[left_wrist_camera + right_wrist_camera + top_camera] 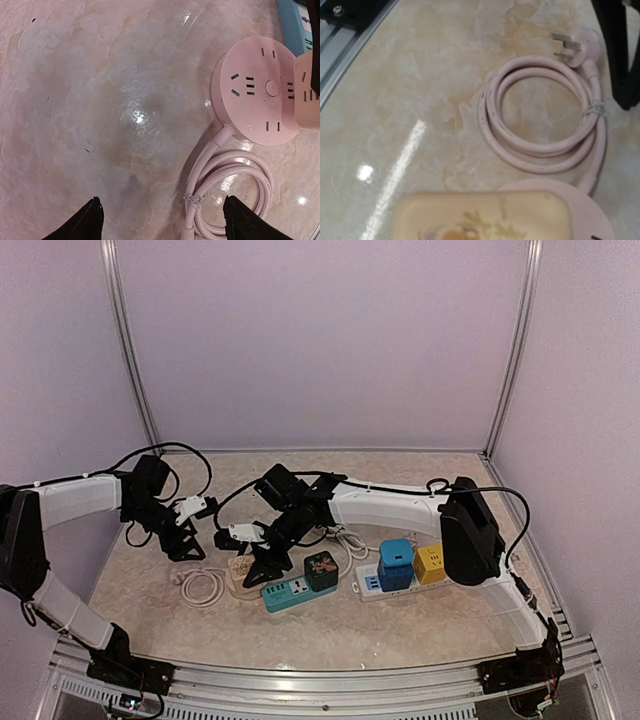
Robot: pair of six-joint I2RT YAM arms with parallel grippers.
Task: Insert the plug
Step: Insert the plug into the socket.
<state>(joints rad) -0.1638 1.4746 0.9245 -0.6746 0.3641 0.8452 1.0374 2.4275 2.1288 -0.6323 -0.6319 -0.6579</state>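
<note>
Plug adapter (480,217), a cream block with a printed pattern, sits at the centre-left of the table (150,610), blurred and close at the bottom of the right wrist view. At the far left, the left gripper (161,210) hangs over bare tabletop with its fingers (85,225) spread wide and nothing between them. Just beside its right-hand finger lies the coiled pink cable (490,112), bound by a thin tie, with its pronged cord end (575,42) flat on the surface against the outside of the coil. The cable runs into the round pink socket hub (250,115), which lies flat and shows several sets of slots around a central button. The plug adapter overlaps the hub's edge on the side away from the coil; whether it is touching the hub or just above it cannot be told. The right gripper (262,562) is closed on the adapter, a black finger showing against the block's side in the left wrist view. Right of the hub lies a teal power strip (283,593) with a dark green cube (321,570) standing at its far end. Further right is a white power strip (365,583) carrying a blue cube (395,565) and, beside it, a yellow cube (431,563).
</note>
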